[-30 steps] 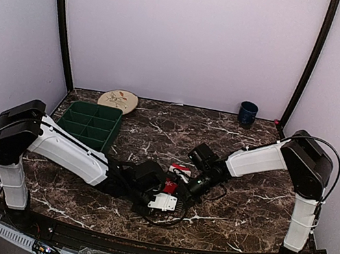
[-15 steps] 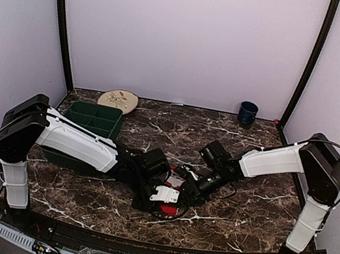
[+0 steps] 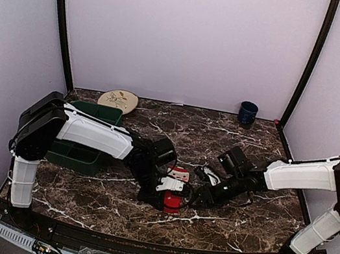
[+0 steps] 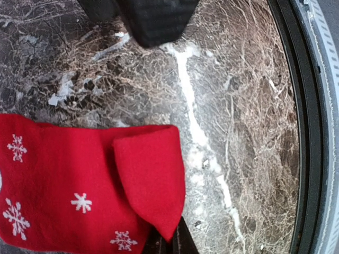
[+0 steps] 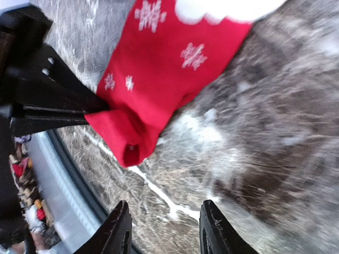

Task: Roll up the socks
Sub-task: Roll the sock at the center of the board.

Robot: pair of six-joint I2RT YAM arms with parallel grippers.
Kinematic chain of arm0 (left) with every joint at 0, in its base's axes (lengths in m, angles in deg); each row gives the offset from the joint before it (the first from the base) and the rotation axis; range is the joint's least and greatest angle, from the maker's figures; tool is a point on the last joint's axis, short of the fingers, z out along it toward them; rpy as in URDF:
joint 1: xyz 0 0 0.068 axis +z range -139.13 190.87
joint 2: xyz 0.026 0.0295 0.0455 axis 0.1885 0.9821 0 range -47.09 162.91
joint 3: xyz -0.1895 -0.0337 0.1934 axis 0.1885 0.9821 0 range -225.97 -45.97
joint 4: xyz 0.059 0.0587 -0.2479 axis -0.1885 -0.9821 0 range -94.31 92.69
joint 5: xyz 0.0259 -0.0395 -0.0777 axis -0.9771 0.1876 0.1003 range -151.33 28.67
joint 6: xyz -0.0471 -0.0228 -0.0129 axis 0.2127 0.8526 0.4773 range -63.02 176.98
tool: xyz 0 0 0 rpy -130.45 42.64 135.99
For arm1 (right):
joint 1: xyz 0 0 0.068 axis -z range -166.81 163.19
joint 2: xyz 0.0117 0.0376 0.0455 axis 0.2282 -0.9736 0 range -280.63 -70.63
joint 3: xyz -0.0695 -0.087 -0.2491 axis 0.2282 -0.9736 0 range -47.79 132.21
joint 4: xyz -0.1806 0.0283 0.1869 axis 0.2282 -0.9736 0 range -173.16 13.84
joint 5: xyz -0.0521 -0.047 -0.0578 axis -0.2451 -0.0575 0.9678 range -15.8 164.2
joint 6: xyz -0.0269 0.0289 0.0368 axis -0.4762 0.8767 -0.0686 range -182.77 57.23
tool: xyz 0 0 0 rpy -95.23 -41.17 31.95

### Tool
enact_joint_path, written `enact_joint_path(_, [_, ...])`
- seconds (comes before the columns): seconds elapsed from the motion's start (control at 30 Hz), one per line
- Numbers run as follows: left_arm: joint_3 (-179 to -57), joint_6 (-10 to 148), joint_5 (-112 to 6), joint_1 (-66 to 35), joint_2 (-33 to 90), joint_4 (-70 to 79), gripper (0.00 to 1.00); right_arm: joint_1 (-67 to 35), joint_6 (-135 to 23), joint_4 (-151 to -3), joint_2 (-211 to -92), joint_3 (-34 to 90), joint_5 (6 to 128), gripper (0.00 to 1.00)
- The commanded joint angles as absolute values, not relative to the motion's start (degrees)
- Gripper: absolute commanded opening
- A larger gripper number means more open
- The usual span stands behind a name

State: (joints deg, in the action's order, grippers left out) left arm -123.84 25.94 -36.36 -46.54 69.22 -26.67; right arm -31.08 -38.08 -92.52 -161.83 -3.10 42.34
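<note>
One of the socks, red with white snowflakes and a white trim (image 3: 172,201) (image 4: 79,180) (image 5: 159,69), lies on the marble table near the middle front. Its toe end is folded back over the body. My left gripper (image 3: 168,191) (image 4: 172,241) is shut on the tip of that folded flap. My right gripper (image 3: 200,197) (image 5: 168,233) hovers just right of the sock, open with only bare marble between its fingers. In the left wrist view a dark shape (image 4: 153,18) at the top edge looks like the right gripper. I cannot make out the black sock.
A green divided tray (image 3: 82,138) sits at the left behind my left arm. A round patterned plate (image 3: 118,99) lies at the back left and a dark blue cup (image 3: 247,113) at the back right. The table's front rail (image 4: 310,132) runs close to the sock.
My right gripper has opened and drawn back to the right, away from the sock. My left gripper has turned in place with the sock's toe end held.
</note>
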Motion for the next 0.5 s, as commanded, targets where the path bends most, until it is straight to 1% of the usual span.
enact_joint_path(0.0, [-127.6,27.1,-31.1,-45.3,71.9,-33.8,0.0,-30.7,-39.6,-90.6,-155.7,-5.4,53.2,0.42])
enact_joint_path(0.2, [-133.8,27.9,-27.0,-44.0,76.6,-39.4,0.0,-33.8,-43.6,-91.6,-149.0,-7.8,63.9,0.43])
enact_joint_path(0.47, [-139.7,29.0,-22.2,-41.4,81.0,-44.7,0.0,-45.7,-49.3,-92.2,-146.2,-7.6,79.1,0.43])
